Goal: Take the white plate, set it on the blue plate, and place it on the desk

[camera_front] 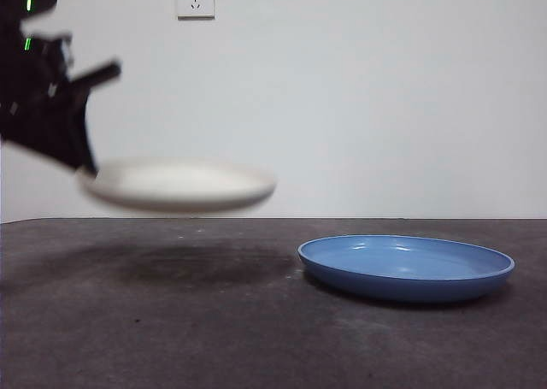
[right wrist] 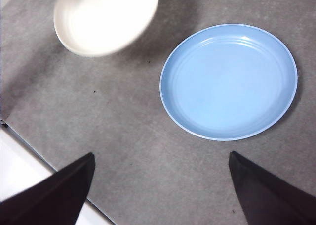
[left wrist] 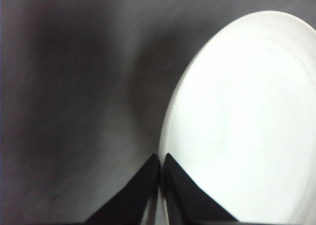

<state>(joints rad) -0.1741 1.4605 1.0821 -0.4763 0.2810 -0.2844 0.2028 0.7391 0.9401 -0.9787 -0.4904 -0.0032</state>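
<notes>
Currently, you see the left gripper with its two black jaws pressed nearly together, clamped on the rim of the white plate. In the front view the same left gripper enters from the upper side edge as a large dark mass and meets the near edge of the white plate.

Note that the white plate hangs clear above the desk, roughly level, with a soft shadow on the desk directly beneath it. Relative to the blue plate, the white plate sits off to one side and higher, not over it and not touching it. The blue plate rests flat on the desk.

Observe that the right gripper holds nothing; its jaws stand wide apart above bare desk, near the blue plate but clear of it.

Be aware of these limits: the white plate is motion-blurred in the front view, so its rim is soft. In the left wrist view the plate is cut off at the frame edge. In the right wrist view the white plate is cut off by the frame.
</notes>
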